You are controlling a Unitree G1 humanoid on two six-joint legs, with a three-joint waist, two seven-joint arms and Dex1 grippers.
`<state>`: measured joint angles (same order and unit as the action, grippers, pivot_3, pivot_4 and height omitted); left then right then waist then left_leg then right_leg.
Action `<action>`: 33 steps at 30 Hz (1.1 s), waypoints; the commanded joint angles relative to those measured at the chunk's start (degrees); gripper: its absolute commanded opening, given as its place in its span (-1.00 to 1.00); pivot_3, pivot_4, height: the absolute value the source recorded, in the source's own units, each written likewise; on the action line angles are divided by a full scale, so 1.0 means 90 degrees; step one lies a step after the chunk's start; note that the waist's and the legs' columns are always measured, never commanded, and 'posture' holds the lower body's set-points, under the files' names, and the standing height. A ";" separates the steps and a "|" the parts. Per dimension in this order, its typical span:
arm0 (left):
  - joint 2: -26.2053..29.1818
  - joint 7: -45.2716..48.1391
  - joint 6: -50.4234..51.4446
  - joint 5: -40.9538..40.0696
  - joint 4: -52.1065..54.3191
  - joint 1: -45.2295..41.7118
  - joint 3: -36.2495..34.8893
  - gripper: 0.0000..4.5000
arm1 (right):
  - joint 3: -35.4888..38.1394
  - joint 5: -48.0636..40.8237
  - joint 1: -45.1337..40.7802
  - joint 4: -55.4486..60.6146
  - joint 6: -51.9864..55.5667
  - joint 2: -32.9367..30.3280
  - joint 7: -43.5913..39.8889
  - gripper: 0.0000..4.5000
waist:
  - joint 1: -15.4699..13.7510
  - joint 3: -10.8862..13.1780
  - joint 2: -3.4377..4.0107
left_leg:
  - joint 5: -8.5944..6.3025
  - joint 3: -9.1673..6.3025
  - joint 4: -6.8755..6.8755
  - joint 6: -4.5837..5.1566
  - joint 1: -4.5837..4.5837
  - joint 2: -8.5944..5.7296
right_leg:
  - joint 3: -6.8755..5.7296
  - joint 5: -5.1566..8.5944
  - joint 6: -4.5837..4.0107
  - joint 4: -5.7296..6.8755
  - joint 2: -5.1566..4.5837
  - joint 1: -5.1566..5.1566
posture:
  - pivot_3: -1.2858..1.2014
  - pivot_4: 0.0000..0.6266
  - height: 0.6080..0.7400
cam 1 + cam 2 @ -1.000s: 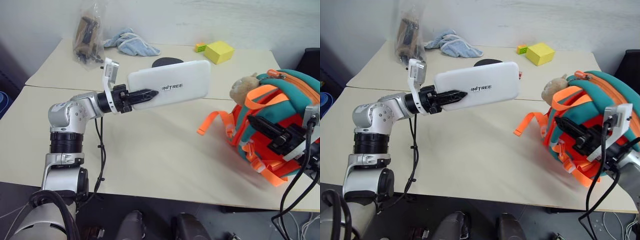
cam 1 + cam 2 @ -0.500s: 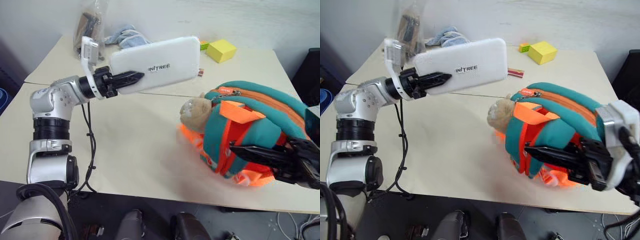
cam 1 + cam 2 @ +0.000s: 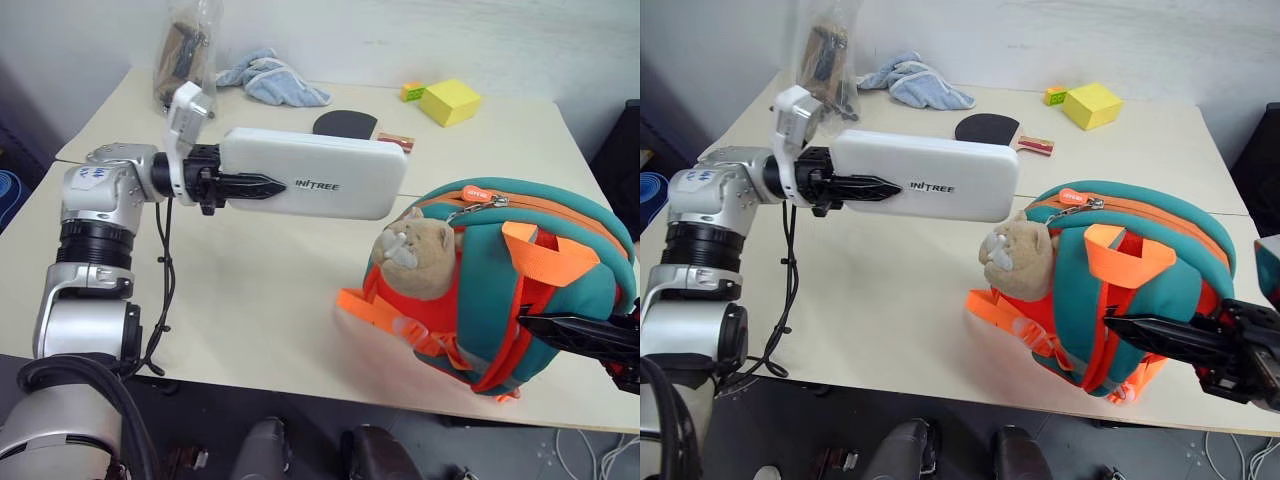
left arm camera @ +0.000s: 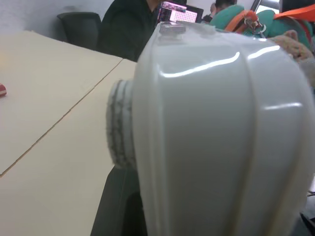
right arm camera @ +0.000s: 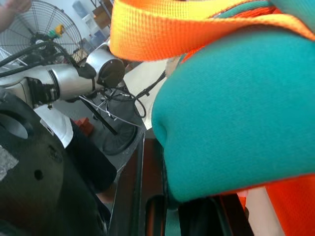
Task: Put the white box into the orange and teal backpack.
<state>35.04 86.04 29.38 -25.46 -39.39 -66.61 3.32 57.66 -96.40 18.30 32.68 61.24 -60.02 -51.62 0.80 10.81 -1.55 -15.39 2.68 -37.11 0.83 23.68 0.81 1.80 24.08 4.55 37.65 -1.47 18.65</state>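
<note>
My left gripper [image 3: 268, 186] is shut on one short end of the white box [image 3: 330, 185], holding it level above the table with its far end pointing at the backpack. The box's rounded end looms close in the left wrist view [image 4: 221, 128]. The orange and teal backpack [image 3: 545, 255] stands at the table's near right edge, zipper on top, with the tan plush head [image 3: 415, 250] facing the box. My right gripper [image 3: 1140, 333] comes in low from the right and is shut on the backpack's side, with teal fabric [image 5: 246, 113] and an orange strap [image 5: 187, 29] against its fingers.
At the back of the table [image 3: 250, 300] lie a yellow block [image 3: 450, 100], a small green and yellow block [image 3: 413, 91], a black paddle [image 3: 985, 127], a blue cloth [image 3: 272, 82] and a clear plastic bag [image 3: 185, 60]. A person in dark clothes [image 4: 130, 29] sits beyond the table.
The right gripper has pulled the backpack toward the near edge and turned it, so the plush head now faces front. The left gripper has rolled the white box from tilted to level.
</note>
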 commanded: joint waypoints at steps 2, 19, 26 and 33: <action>-0.0292 0.0685 -0.0431 0.0003 -0.0377 -0.0612 0.0109 -0.47 | 0.0235 0.0436 0.0105 -0.0114 -0.0105 0.0104 -0.0345 -0.99 | -0.0048 0.0001 -0.0002 | 0.0001 0.0000 -0.0003 -0.0001 0.0010 0.0000 | -0.0001 0.0000 0.0000 0.0005 0.0000 0.0009 | 0.03 -0.52 1.00; 0.0398 0.0718 0.0249 -0.1960 0.0295 -0.0731 0.0791 -0.47 | -0.0249 0.1394 0.0065 -0.0146 -0.0424 0.0299 -0.0474 -0.99 | -0.0075 0.0001 -0.0001 | 0.0016 -0.0001 -0.0028 -0.0022 0.0064 0.0000 | 0.0001 0.0000 0.0001 0.0037 0.0000 0.0068 | 0.03 -0.52 1.00; 0.0217 0.0718 -0.0351 -0.1676 0.0452 -0.0477 0.1322 -0.47 | -0.0194 0.1373 0.0087 -0.0121 -0.0386 0.0270 -0.0460 -0.99 | -0.0072 0.0001 -0.0001 | 0.0017 0.0000 -0.0033 -0.0023 0.0061 0.0000 | 0.0001 0.0000 0.0000 0.0038 0.0001 0.0068 | 0.03 -0.52 1.00; 0.0050 0.0718 -0.0884 -0.1532 0.0564 -0.0460 0.1982 -0.47 | -0.0245 0.1296 0.0062 -0.0050 -0.0410 0.0291 -0.0350 -0.99 | -0.0079 0.0001 -0.0001 | 0.0015 0.0000 -0.0044 -0.0016 0.0063 -0.0002 | 0.0002 -0.0001 0.0001 0.0038 0.0001 0.0066 | 0.03 -0.52 1.00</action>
<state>34.96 86.08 22.34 -38.19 -36.96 -70.00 19.19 54.37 -83.94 19.11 31.56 58.50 -57.78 -55.17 0.09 10.82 -1.56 -15.26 2.68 -37.50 0.69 24.25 0.80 1.82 24.07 4.56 37.99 -1.46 19.25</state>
